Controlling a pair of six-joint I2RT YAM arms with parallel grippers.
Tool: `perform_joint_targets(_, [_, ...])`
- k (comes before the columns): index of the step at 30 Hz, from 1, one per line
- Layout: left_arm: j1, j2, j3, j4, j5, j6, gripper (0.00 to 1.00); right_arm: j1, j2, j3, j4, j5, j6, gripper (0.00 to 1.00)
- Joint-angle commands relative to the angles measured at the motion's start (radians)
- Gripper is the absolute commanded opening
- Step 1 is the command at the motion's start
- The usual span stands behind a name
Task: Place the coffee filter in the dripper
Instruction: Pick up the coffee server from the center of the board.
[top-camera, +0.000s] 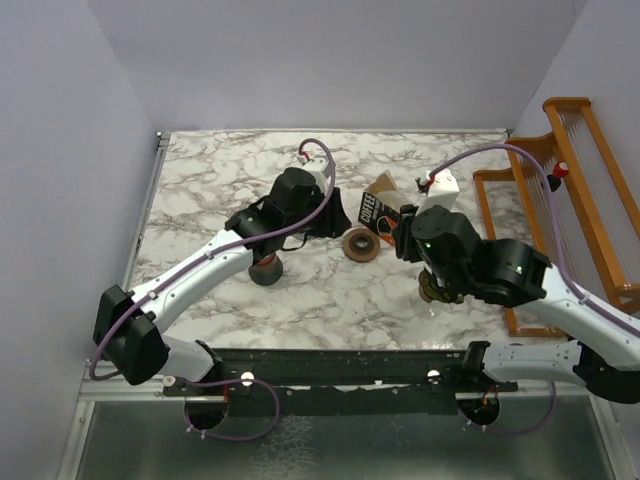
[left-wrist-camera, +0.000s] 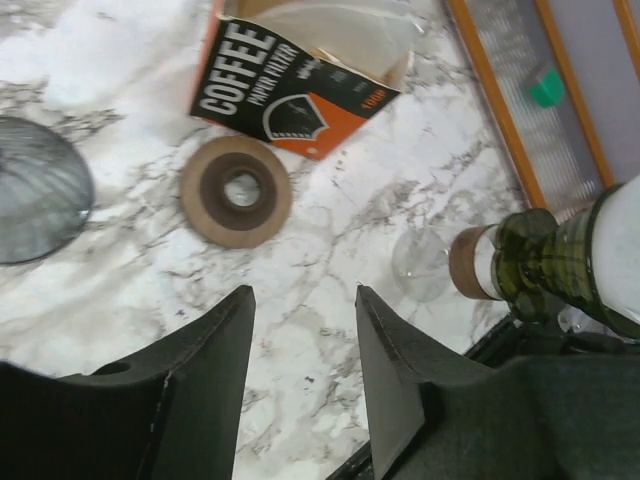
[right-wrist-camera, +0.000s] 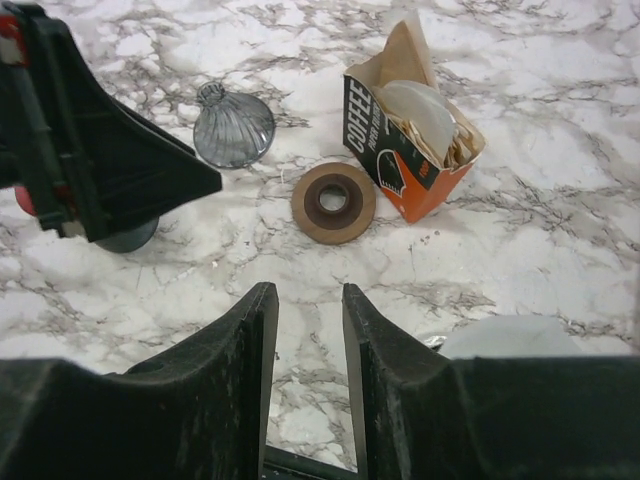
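Note:
White paper coffee filters (right-wrist-camera: 420, 112) sit stacked in the open brown-and-orange "COFFEE" carton (right-wrist-camera: 400, 160), which also shows in the left wrist view (left-wrist-camera: 290, 95) and the top view (top-camera: 376, 208). The dripper (right-wrist-camera: 233, 128), a grey ribbed glass cone, rests mouth down left of the carton and also shows at the left wrist view's left edge (left-wrist-camera: 35, 200). In the top view the left wrist hides it. My left gripper (left-wrist-camera: 302, 292) (top-camera: 338, 218) is open and empty above bare marble. My right gripper (right-wrist-camera: 307, 290) (top-camera: 403, 236) is open and empty, short of the carton.
A brown ring (right-wrist-camera: 334, 202) (left-wrist-camera: 236, 190) (top-camera: 360, 244) lies flat between both grippers. A clear glass piece with a brown collar (left-wrist-camera: 465, 262) sits under the right arm. A dark round object (top-camera: 265, 270) stands under the left arm. An orange rack (top-camera: 560, 180) stands at the right.

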Motion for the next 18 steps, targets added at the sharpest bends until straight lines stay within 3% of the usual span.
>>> perform_joint_targets(1, [0.046, -0.083, 0.026, -0.176, -0.113, 0.143, 0.49, 0.005, 0.070, 0.028, 0.062, -0.025, -0.042, 0.39])
perform_joint_targets(13, [0.100, -0.263, 0.019, -0.392, -0.527, 0.285, 0.60, -0.012, 0.261, 0.063, 0.101, -0.113, -0.090, 0.47])
perform_joint_targets(18, [0.114, -0.297, -0.030, -0.436, -0.602, 0.294, 0.62, -0.036, 0.340, 0.079, 0.107, -0.163, -0.106, 0.47])
